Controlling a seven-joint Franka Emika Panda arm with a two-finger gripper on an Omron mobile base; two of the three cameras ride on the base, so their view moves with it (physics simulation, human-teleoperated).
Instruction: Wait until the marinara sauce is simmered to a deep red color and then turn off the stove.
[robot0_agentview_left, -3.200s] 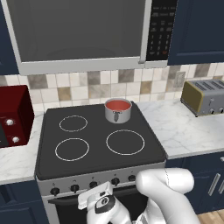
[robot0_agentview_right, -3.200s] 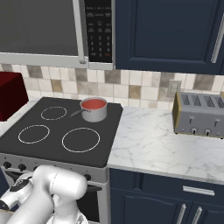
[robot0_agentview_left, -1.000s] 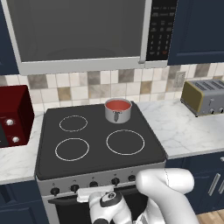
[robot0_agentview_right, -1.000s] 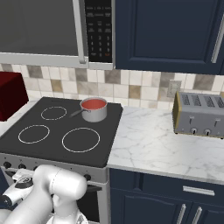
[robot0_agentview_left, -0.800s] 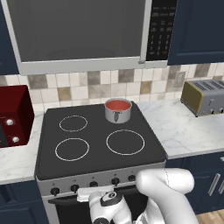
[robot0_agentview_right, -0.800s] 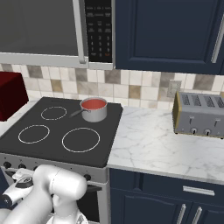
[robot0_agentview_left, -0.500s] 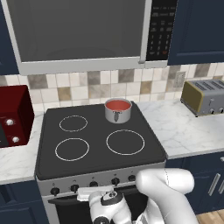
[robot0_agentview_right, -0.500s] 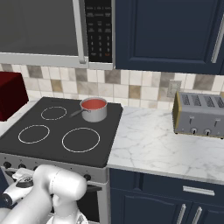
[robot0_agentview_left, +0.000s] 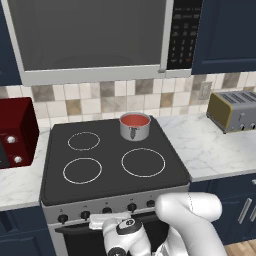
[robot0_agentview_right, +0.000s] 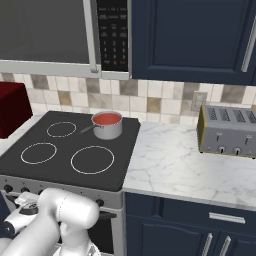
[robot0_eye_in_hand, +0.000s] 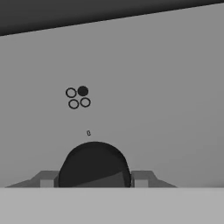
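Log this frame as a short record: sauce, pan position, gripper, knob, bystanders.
sauce: marinara sauce, orange-red
pan: saucepan on the stove, back right ring
gripper: gripper shut on knob at the stove's front panel
knob marking: four small circles, one filled
bystanders: toaster on the right counter, red microwave at left

The left base view is taken from behind and to the left of the white arm, looking forward and down over the wide black flat cooktop with white rings (robot0_agentview_left: 115, 160). The right base view is taken from behind and to the right, facing the same way. Both share the cooktop, the shiny steel saucepan of orange-red sauce (robot0_agentview_left: 135, 126) (robot0_agentview_right: 107, 124) and the silver-and-yellow toaster (robot0_agentview_left: 235, 111) (robot0_agentview_right: 228, 130). The hand view is set very near the silver front panel (robot0_eye_in_hand: 166, 100), with a round black knob (robot0_eye_in_hand: 94, 165) seen straight on.
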